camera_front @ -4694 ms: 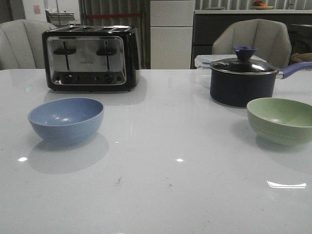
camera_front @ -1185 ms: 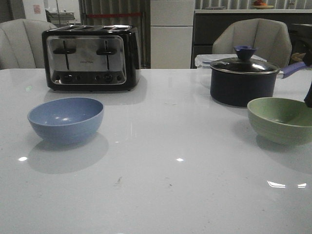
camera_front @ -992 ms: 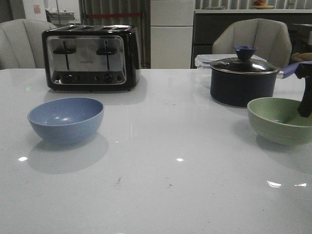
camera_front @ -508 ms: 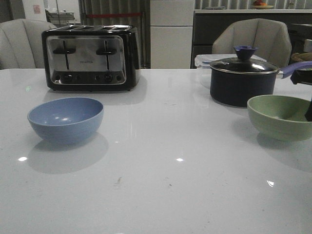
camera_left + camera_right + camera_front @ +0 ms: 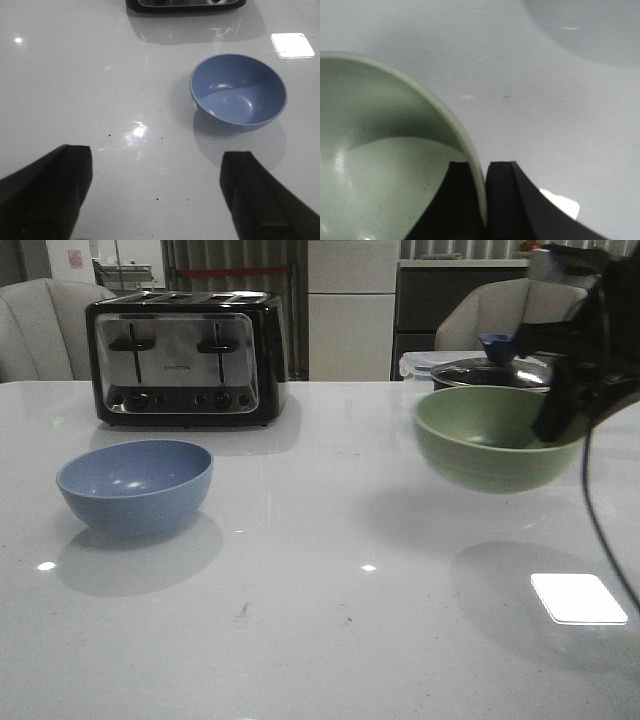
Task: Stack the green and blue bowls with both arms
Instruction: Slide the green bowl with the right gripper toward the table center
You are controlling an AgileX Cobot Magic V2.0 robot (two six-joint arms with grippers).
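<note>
**Green bowl aloft, blue bowl waiting**

Right hand (image 5: pixel 486 200) pinched shut on the rim of the green bowl (image 5: pixel 492 437), one finger inside, one outside, as seen from the right wrist. Bowl carried clear of the bench (image 5: pixel 330 640), mouth up and close to level, right of centre in the front view, in front of the saucepan (image 5: pixel 490 368). Blue bowl (image 5: pixel 135 485) resting upright on the bench at the left, well apart from the green one, in front of the toaster (image 5: pixel 185 358). Left hand (image 5: pixel 155 192) spread open above the bench, holding nothing, blue bowl near but outside the fingers.

Best handled, by judgement: keep the green bowl level, since a one-sided rim pinch invites tipping or slipping. Travel across high enough to clear the blue rim, centre over it, then lower straight down until nested, and only then release. Left hand could steady the blue bowl against sliding on the glossy bench.

Both bowls round, matte, alike in size. Green one pale sage, with tiny dark specks inside. Blue one dusty, with soft highlights on its inner floor.
</note>
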